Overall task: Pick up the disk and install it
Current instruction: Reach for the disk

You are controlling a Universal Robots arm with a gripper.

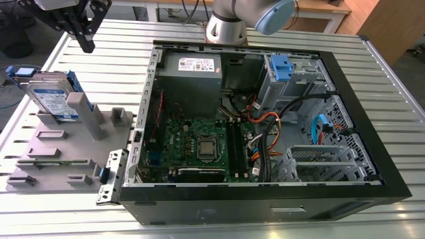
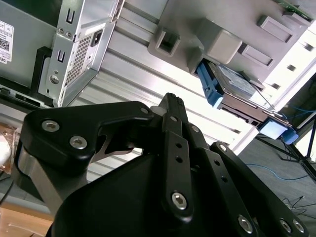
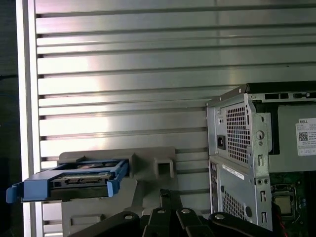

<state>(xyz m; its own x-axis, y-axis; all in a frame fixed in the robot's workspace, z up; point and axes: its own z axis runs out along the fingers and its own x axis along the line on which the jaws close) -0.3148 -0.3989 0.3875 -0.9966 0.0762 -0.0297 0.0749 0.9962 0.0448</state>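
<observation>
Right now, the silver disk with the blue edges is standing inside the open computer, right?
Not quite. The disk stands in the grey holder beside the open computer, not inside it; the exterior view shows this.

We see the arm (image 1: 229, 27) as a thick, smooth silver-grey tube with rounded joints, one closed by a pale blue cap (image 1: 275, 15). The gripper (image 1: 85, 44) is matt black throughout, built of flat, angular links, and is mounted on a light grey block (image 1: 56, 4). In the second wrist view we make out its links (image 2: 94, 123) close up: broad plates with rounded corners, pinned by silver socket-head screws (image 2: 77, 142). A narrow middle bar (image 2: 175, 148) carries a row of small holes. Behind the links sits a rounded black body (image 2: 128, 197), with a bare grey metal piece (image 2: 29, 173) beside it. In the first wrist view four such screws dot the black links.
</observation>
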